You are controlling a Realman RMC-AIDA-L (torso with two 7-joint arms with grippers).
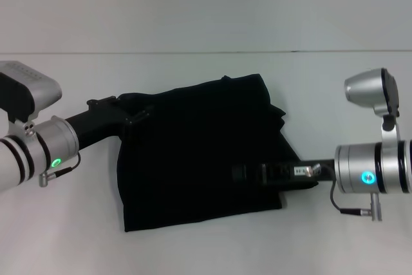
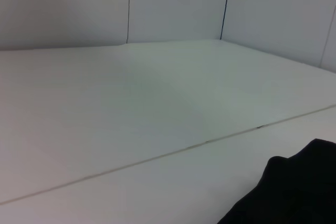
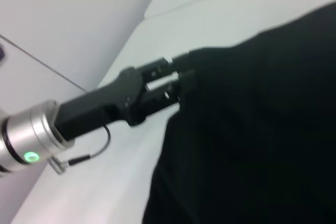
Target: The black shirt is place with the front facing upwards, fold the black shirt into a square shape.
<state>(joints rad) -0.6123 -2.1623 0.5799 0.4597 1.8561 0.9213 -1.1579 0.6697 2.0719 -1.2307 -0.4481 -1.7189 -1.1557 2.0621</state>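
Black shirt (image 1: pixel 199 152) lies mid-frame in the head view on the white table (image 1: pixel 193 4) — already gathered into a rough, lopsided block, no lettering showing, so I judge folding is partway. Edges uneven, right side bunched; squaring still left.

Left gripper (image 1: pixel 138 115) sits at the shirt's upper-left corner; in the right wrist view (image 3: pixel 181 80) its fingers look part open at the cloth's edge. Right gripper (image 1: pixel 241 172) reaches in from the right, lying over the shirt's lower-right part — black on black, so I cannot tell its state.
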